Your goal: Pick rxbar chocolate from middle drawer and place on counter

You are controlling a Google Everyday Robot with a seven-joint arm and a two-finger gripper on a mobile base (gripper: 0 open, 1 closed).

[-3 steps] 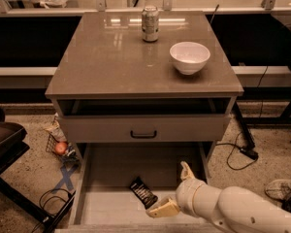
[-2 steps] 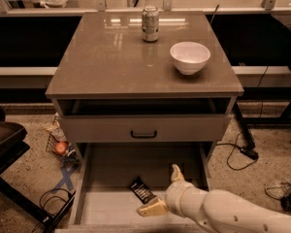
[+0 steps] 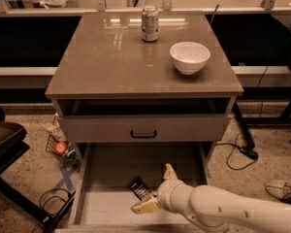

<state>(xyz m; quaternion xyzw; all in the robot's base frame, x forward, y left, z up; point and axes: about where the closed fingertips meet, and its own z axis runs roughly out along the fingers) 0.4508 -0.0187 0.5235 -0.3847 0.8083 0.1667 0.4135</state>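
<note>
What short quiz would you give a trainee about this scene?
1. True or false: the small flat black wrapped bar lies on the glossy grey-brown counter.
2. Where is the robot's cream two-finger claw? A: over the counter. B: low inside the pulled-out shallow grey-beige drawer, fingers spread open close to the bar. C: on the floor outside.
3. Fill in: the counter holds a round white bowl and a silver drink ____.

Key: 1 false, it lies in the drawer. 2 B. 3 can.
</note>
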